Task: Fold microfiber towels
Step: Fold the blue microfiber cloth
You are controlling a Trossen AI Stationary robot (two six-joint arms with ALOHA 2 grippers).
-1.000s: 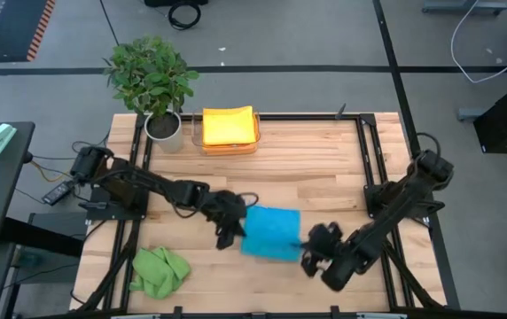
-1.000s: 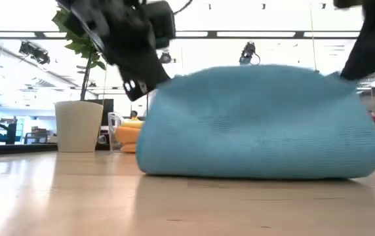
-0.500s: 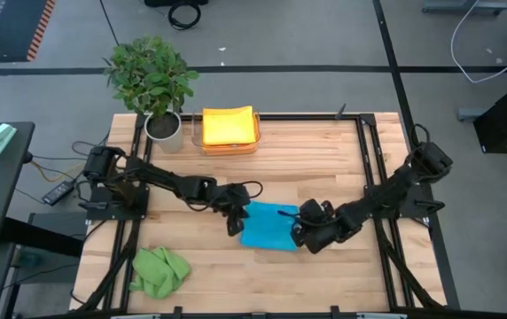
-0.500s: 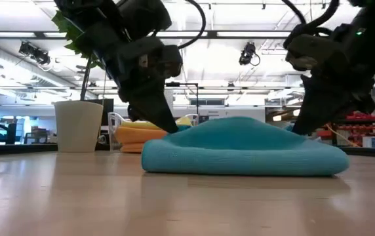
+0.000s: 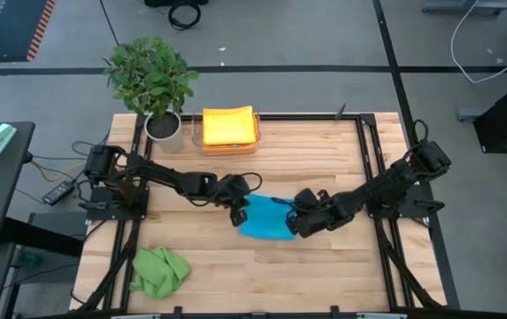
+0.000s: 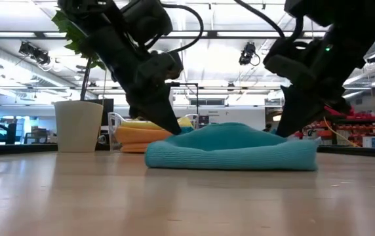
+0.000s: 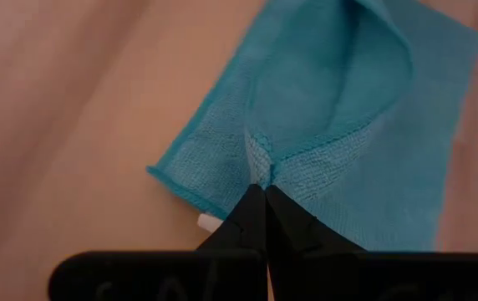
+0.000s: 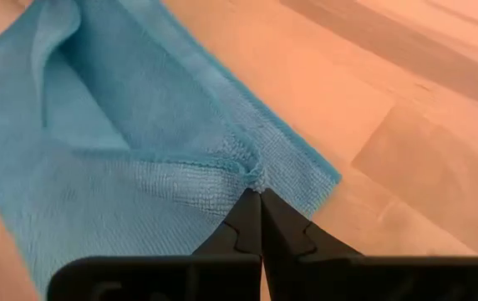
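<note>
Currently I have the blue towel (image 5: 264,219) mid-fold at the centre of the tabletop (image 5: 324,159). The left gripper (image 5: 238,216) and right gripper (image 5: 295,221) each have their jaws clenched on a corner of its top layer. Done, I judge: yellow and orange towels (image 5: 229,125) stacked in the clear tray (image 5: 230,148). Left: this fold, then the crumpled green towel (image 5: 159,270) at the near-left corner.

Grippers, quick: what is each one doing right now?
Left gripper: shut, pinching an edge of the blue microfiber towel.
Right gripper: shut, pinching the opposite edge of that towel.
</note>
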